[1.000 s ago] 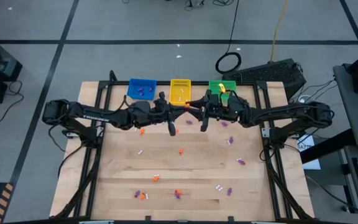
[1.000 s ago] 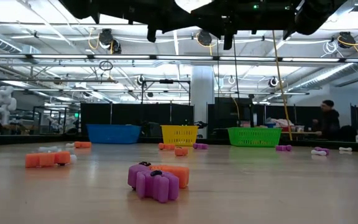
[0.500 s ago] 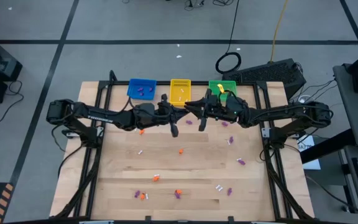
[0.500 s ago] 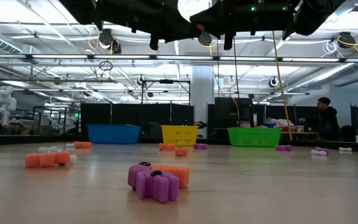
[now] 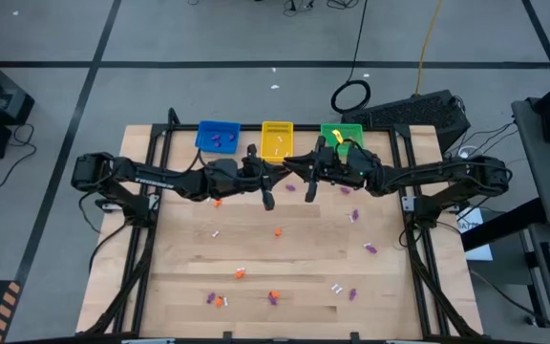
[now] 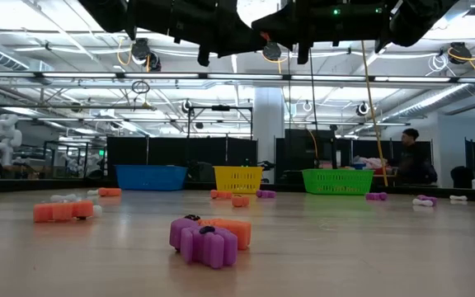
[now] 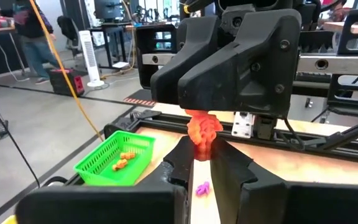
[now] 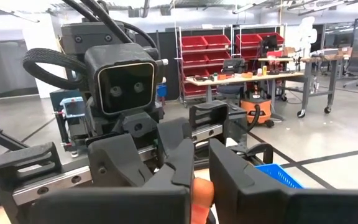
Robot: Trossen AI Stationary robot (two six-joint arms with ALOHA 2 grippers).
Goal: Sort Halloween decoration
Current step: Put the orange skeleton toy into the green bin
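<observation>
High over the table's far middle, my left gripper [image 5: 279,165] and my right gripper [image 5: 294,162] meet tip to tip, both on one orange trinket [image 7: 202,132]. The left wrist view shows the trinket coming out from under the right gripper [image 7: 207,115] and reaching down between my left gripper's [image 7: 202,155] fingers. In the right wrist view it shows orange [image 8: 201,194] low between my right gripper's [image 8: 201,177] fingers. Other decorations lie loose on the wood: orange [image 5: 278,231], purple [image 5: 370,248] and white [image 5: 215,232]. My left gripper has the trinket's lower end [image 7: 200,150] between its two fingers, coming level from the table's left. The trinket is lifted far clear of the table. My right gripper pinches the trinket's other end [image 7: 205,119] between its two fingers, coming about level from the table's right; its own fingers hide most of the place of contact.
Along the far edge stand a blue basket [image 5: 218,136], a yellow basket [image 5: 277,137] and a green basket [image 5: 341,136], each with a few trinkets inside. Near the front lie a purple and an orange trinket [image 6: 209,239]. A person [image 6: 411,157] moves in the room behind.
The gap between the two grippers is about the same: my left gripper has hardly moved. The orange trinket, plain between them a second ago in the high view, is now mostly covered by the fingers.
</observation>
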